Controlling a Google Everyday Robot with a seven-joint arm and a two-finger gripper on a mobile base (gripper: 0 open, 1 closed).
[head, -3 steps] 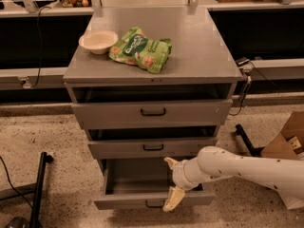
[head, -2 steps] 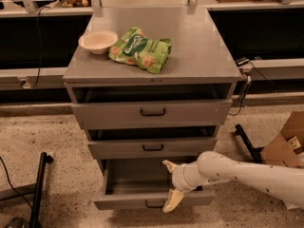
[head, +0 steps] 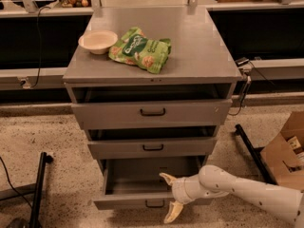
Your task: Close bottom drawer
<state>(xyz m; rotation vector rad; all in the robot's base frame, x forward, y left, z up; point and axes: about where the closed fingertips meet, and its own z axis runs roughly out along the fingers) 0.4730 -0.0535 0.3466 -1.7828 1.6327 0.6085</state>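
The bottom drawer (head: 123, 202) of the grey cabinet is pulled far out, its slim front panel with a small black loop handle (head: 155, 204) near the lower edge of the camera view. Its inside looks empty. My gripper (head: 169, 197) is at the drawer's front, right of the handle. It is open: one cream finger is inside above the front panel, the other hangs in front of and below it, so the fingers straddle the panel. My white arm (head: 247, 192) comes in from the lower right.
The top drawer (head: 152, 113) and middle drawer (head: 152, 147) stand slightly out. A cream bowl (head: 98, 41) and a green snack bag (head: 140, 49) lie on the cabinet top. A cardboard box (head: 285, 151) is at right, a black stand leg (head: 38, 189) at left.
The gripper and arm have moved down at the drawer front. The drawer stays about as far out as before.
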